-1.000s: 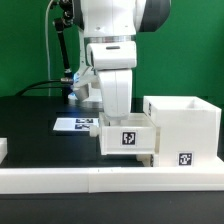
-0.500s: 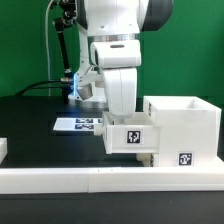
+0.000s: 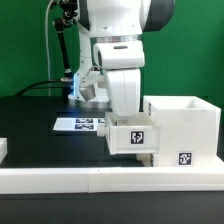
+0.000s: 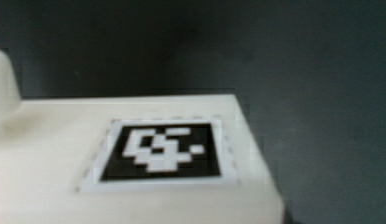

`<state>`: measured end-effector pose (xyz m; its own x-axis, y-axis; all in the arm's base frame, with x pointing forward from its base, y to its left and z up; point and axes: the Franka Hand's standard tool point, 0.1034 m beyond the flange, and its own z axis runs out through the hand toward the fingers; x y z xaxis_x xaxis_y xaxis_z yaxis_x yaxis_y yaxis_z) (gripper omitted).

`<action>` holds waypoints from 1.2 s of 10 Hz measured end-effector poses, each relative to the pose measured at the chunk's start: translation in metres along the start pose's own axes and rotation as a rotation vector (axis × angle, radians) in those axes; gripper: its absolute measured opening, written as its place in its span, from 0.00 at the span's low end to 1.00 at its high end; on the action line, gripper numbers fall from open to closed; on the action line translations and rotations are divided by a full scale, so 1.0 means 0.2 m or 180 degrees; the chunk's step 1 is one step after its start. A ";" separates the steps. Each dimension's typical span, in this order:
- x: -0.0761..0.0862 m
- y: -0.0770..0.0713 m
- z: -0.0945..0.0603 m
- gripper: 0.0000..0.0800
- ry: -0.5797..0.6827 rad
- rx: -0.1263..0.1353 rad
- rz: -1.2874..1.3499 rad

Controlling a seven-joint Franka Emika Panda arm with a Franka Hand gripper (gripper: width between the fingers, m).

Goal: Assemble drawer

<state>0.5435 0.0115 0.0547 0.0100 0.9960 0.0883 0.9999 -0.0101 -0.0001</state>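
A small white open-top tray (image 3: pixel 133 138) with a black-and-white tag on its front hangs under my gripper (image 3: pixel 124 117), whose fingers reach down into it. The gripper looks shut on the tray's wall, though the fingertips are hidden. The tray's right side meets the tall white casing (image 3: pixel 187 122), which stands at the exterior view's right with a tag low on its front. In the wrist view a white tagged face of the tray (image 4: pixel 163 150) fills the lower part, with dark table beyond. No fingers show there.
A long low white rail (image 3: pixel 90 180) runs along the front. The marker board (image 3: pixel 78 124) lies on the black table behind the tray. Another white part (image 3: pixel 3 149) shows at the exterior view's left edge.
The gripper and the tray have moved toward the exterior view's right, closing on the casing. The casing has not moved.
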 end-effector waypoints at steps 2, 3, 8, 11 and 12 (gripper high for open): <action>0.05 0.01 0.00 0.05 -0.0008 -0.0007 -0.0067; 0.07 0.01 0.00 0.05 -0.0018 -0.0010 -0.0108; 0.08 0.01 0.00 0.27 -0.0020 -0.0009 -0.0115; 0.07 0.03 -0.03 0.69 -0.0035 -0.0036 -0.0101; 0.07 0.04 -0.05 0.78 -0.0041 -0.0060 -0.0103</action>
<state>0.5512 0.0248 0.0668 -0.0222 0.9969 0.0750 0.9996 0.0207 0.0212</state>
